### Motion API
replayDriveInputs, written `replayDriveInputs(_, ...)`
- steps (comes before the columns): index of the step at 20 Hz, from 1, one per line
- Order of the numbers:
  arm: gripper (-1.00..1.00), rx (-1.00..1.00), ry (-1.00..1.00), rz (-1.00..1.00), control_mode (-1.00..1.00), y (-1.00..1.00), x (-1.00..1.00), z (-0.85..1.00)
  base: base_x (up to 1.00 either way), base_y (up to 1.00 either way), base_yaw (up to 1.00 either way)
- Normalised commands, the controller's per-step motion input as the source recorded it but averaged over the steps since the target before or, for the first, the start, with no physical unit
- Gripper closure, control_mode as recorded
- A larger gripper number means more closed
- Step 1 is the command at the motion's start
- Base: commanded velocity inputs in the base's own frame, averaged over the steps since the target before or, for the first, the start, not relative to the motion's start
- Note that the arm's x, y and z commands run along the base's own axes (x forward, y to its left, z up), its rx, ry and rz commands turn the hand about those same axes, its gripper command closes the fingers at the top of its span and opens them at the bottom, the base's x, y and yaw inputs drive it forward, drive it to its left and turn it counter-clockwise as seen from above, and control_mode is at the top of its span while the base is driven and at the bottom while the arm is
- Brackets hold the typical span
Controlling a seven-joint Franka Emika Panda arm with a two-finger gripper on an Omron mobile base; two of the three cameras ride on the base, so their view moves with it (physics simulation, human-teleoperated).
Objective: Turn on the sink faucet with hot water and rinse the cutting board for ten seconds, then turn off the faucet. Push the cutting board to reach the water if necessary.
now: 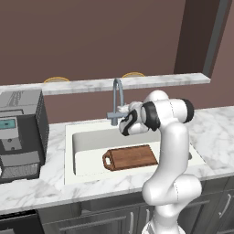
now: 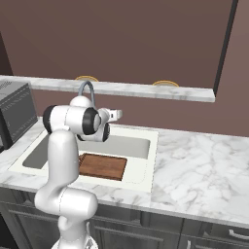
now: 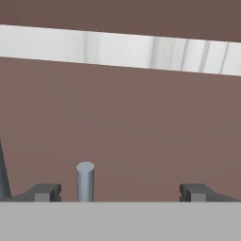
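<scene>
The sink faucet (image 1: 118,93) (image 2: 87,89) arches over the back rim of the sink (image 1: 68,153) (image 2: 148,165). The reddish-brown cutting board (image 1: 132,157) (image 2: 103,166) lies flat on the basin floor, its handle to the left. My gripper (image 1: 121,110) (image 2: 117,115) hovers level at the back rim, just right of the faucet's base and pointing at the brown wall. In the hand view the gripper (image 3: 120,193) is open. A short grey faucet cylinder (image 3: 85,181) stands between the fingertips (image 3: 44,192), closer to the left one, untouched. The water is out of view.
A dark appliance (image 1: 20,132) (image 2: 14,116) stands on the counter left of the sink. A raised marble ledge (image 1: 146,82) (image 2: 146,90) runs along the wall behind the faucet. Open marble counter (image 2: 204,165) stretches to the right.
</scene>
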Motion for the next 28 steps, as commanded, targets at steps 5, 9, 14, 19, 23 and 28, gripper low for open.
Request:
replayDriveInputs(5,-1.00,0.00,0.00,0.00,-1.00,0.00,0.06,-0.01,0.00,0.00,0.00)
replayDriveInputs(9,-1.00,0.00,0.00,0.00,-1.00,0.00,0.04,0.00,0.00,0.00,0.00)
replayDriveInputs(14,-1.00,0.00,0.00,0.00,-1.00,0.00,0.06,0.00,0.00,0.00,0.00)
replayDriveInputs(19,-1.00,0.00,0.00,0.00,-1.00,0.00,0.09,0.00,0.00,0.00,0.00)
replayDriveInputs(23,-1.00,0.00,0.00,0.00,-1.00,0.00,0.04,-0.01,0.00,0.00,0.00)
replayDriveInputs(28,-1.00,0.00,0.00,0.00,-1.00,0.00,0.02,0.00,0.00,0.00,0.00)
